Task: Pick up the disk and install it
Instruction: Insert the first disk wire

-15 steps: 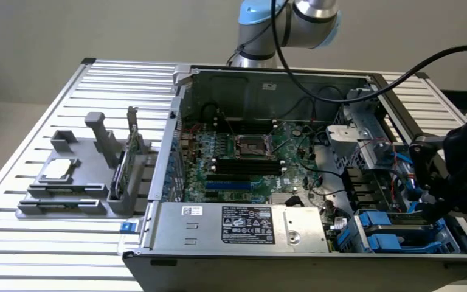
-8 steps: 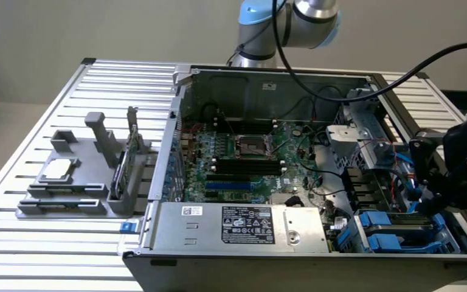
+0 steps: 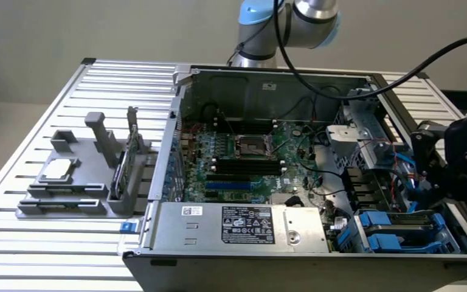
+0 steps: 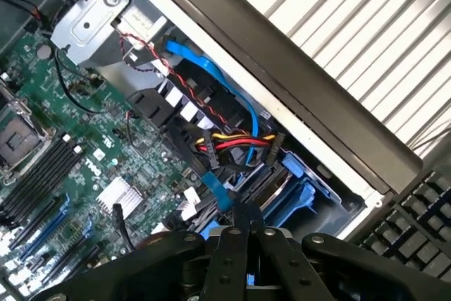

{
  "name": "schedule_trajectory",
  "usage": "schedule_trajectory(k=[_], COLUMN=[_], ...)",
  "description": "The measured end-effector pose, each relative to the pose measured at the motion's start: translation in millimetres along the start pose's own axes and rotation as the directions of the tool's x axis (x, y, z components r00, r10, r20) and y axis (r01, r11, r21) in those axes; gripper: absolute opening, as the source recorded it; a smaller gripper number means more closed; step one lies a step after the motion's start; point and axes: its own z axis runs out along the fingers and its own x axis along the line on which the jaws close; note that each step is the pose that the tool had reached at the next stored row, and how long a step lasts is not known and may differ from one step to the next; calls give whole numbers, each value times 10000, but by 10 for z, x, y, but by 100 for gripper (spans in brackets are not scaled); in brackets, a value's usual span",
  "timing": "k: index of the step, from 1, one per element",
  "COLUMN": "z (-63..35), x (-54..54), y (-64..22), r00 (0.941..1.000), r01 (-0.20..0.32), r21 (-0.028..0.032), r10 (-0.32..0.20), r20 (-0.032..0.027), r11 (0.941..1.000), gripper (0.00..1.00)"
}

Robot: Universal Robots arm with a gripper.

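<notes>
My gripper [image 3: 430, 182] hangs over the exterior view's right side of the open computer case [image 3: 242, 258], above the drive bay. In the wrist view its black fingers [image 4: 243, 234] are pressed together with nothing between them. Just below them, in the bay at the case's near right corner, lies the disk [image 3: 404, 220]: a flat grey body between blue carrier rails [image 4: 299, 192]. Its label is hidden. I cannot tell whether the fingertips touch it.
A motherboard [image 3: 242, 152] fills the case floor, with the power supply [image 3: 242, 226] along the front. Blue, red and yellow cables [image 4: 225, 142] run beside the bay. On the slatted table [image 3: 22, 255], a grey fixture [image 3: 71, 194] holds a small silver processor [image 3: 59, 170] and an upright board [image 3: 128, 164].
</notes>
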Motion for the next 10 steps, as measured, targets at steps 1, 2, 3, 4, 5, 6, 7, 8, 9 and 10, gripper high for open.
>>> schedule_trajectory(k=[1, 2, 3, 4, 5, 6, 7, 8, 9, 10], z=[0, 0, 1, 1, 1, 1, 2, 3, 7, 12], x=[-6, -13, -21, -31, -41, -48, -54, -58, -62, -66], y=[6, 13, 23, 34, 44, 52, 58, 62, 66, 69], r00=[10000, 9999, 9998, 9997, 9996, 9995, 9995, 9994, 9993, 9992], r01=[-31, -59, -84, -103, -121, -139, -164, -194, -228, -263], r21=[-63, -121, -178, -224, -258, -278, -293, -305, -318, -329], r10=[31, 58, 80, 98, 114, 131, 156, 185, 218, 253], r20=[-61, -118, -177, -225, -259, -278, -291, -297, -306, -311], r11=[10000, 9999, 9998, 9997, 9996, 9995, 9994, 9993, 9992, 9991], gripper=[11, 11, 11, 11, 11, 11, 11, 11, 11, 11])
